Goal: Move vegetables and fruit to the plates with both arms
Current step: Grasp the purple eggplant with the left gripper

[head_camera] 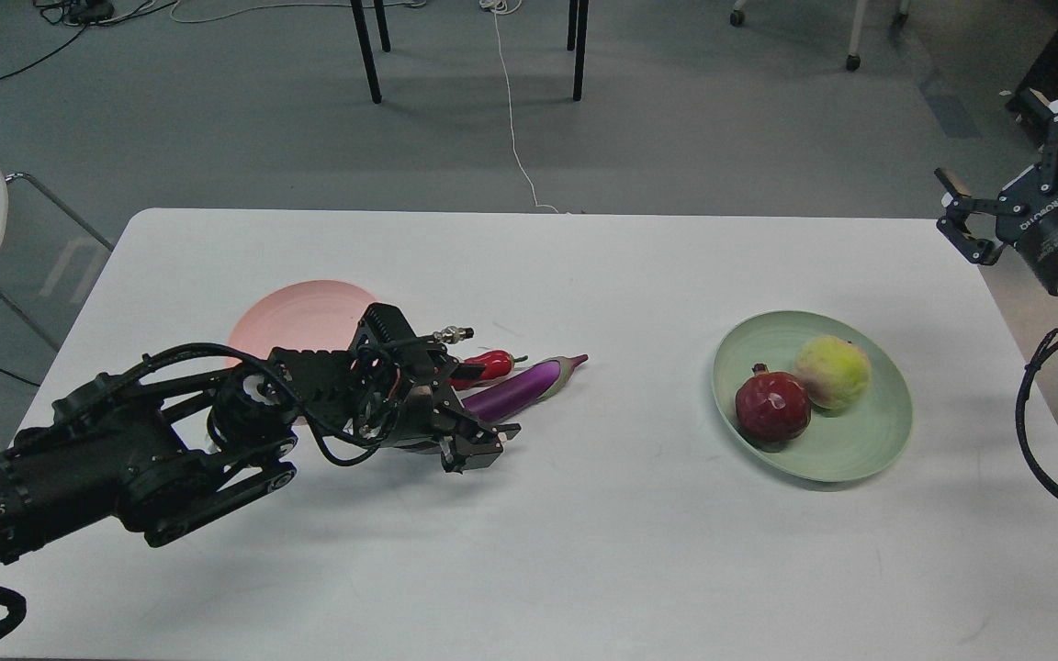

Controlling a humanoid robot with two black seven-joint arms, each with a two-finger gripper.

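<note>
1. On a white table [584, 551] seen from above and slightly in front, two plates are set well apart — a pink plate [299, 312] toward the left and a green plate [869, 450] toward the right.

2. On the green plate, a dark red pomegranate [772, 407] and a yellow-green peach-like fruit [834, 372] are resting, touching each other; the fruit half of the task can be judged done.

3. Between the plates, nearer the pink one, a purple eggplant [524, 387] and a red chili pepper [492, 364] are lying side by side on the bare table, their stems pointed right. Neither is on a plate yet.

4. The left gripper [474, 450] is lowered over the near end of the eggplant, reached in from the left edge. Its fingers are seen dark and bunched, but they are apart; whether they are closed on the eggplant cannot be told. The placement suggests the eggplant is being taken for the pink plate, which is partly hidden behind the arm.

5. The right gripper [997, 207] is held high at the far right edge, clear of the table, its fingers spread apart and nothing held between them — a position that appears to keep it out of the left arm's way.
</note>
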